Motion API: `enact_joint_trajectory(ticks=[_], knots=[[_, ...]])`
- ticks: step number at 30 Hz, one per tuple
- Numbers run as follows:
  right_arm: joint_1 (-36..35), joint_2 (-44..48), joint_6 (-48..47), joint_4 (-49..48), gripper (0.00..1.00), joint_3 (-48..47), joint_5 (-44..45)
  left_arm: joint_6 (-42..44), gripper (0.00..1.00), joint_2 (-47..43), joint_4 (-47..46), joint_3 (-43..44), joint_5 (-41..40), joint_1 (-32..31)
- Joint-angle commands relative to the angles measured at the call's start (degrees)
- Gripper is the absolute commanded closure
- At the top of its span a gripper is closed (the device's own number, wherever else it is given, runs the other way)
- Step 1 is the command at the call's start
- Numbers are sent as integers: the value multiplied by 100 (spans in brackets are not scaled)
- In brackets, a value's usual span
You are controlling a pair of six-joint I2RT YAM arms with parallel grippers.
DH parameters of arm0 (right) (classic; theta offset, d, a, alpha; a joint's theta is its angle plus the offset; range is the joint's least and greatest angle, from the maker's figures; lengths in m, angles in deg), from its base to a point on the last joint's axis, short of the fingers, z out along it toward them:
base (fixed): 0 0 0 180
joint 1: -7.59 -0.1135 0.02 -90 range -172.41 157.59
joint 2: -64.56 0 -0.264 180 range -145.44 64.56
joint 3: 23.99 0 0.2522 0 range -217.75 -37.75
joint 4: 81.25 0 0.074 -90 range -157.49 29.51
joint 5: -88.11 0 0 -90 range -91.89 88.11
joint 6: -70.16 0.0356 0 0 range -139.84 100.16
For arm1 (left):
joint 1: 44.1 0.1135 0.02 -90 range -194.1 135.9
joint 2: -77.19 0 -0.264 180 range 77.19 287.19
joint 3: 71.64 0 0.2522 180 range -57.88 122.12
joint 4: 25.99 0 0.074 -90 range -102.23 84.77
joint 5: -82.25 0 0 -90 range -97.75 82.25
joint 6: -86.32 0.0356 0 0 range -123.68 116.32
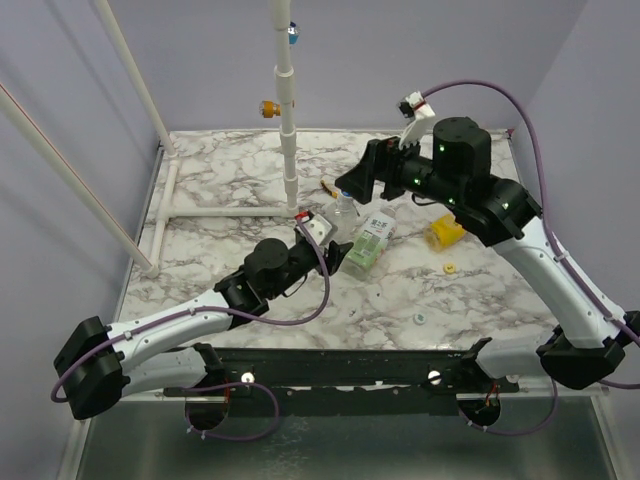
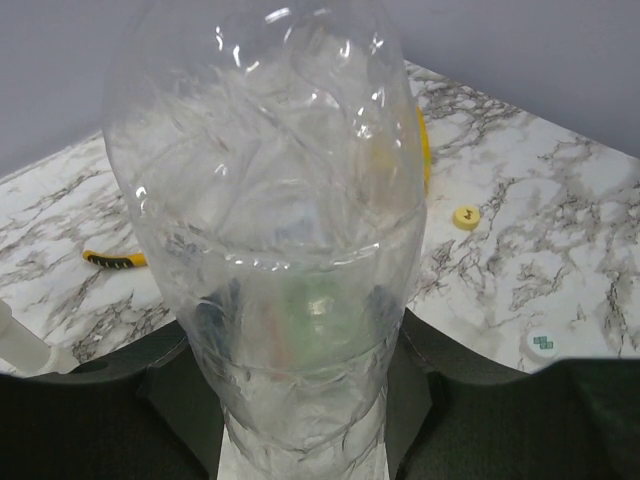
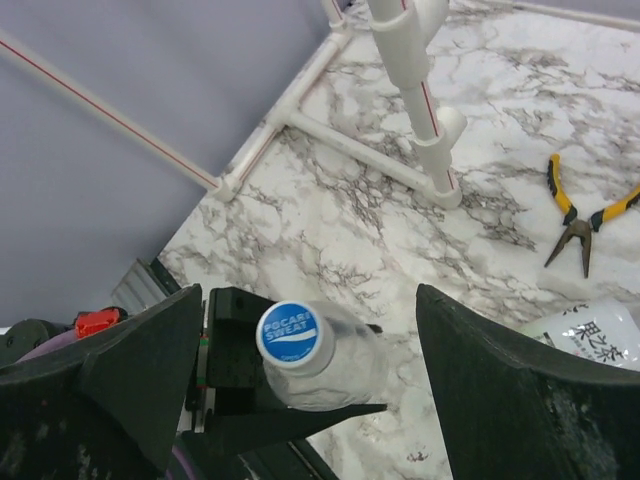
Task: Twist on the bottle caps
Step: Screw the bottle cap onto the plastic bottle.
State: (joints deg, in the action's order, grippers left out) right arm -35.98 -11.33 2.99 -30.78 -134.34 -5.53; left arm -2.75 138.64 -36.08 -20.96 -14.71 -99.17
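Observation:
A clear bottle (image 2: 290, 200) stands upright in my left gripper (image 2: 305, 400), whose black jaws are shut on its lower body. A blue cap (image 3: 293, 336) printed "Pocari Sweat" sits on its neck. My right gripper (image 3: 312, 352) hangs open over that cap, one finger on each side and neither touching it. In the top view the clear bottle (image 1: 345, 212) stands mid-table between the left gripper (image 1: 338, 250) and the right gripper (image 1: 355, 185). A bottle with a green-and-white label (image 1: 371, 240) lies beside it. Further right are a yellow bottle (image 1: 445, 232), a yellow cap (image 1: 450, 268) and a whitish cap (image 1: 420, 319).
Yellow-handled pliers (image 3: 580, 215) lie on the marble table behind the bottles. A white pipe stand (image 1: 288, 120) rises at the back, with its base rails (image 1: 215, 210) on the left. The yellow cap (image 2: 466, 216) and whitish cap (image 2: 541, 343) lie to the held bottle's right.

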Motion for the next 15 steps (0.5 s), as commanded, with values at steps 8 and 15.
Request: enact_joint_trajectory(ticks=[8,15], knots=[[1321,363,23,-1717,13,1145,-3624,-501,100,-412,364,-179,660,243],[1334,412,244,-2439,21,1590,-4009,-790,100,-585,364,-207,1181,507]])
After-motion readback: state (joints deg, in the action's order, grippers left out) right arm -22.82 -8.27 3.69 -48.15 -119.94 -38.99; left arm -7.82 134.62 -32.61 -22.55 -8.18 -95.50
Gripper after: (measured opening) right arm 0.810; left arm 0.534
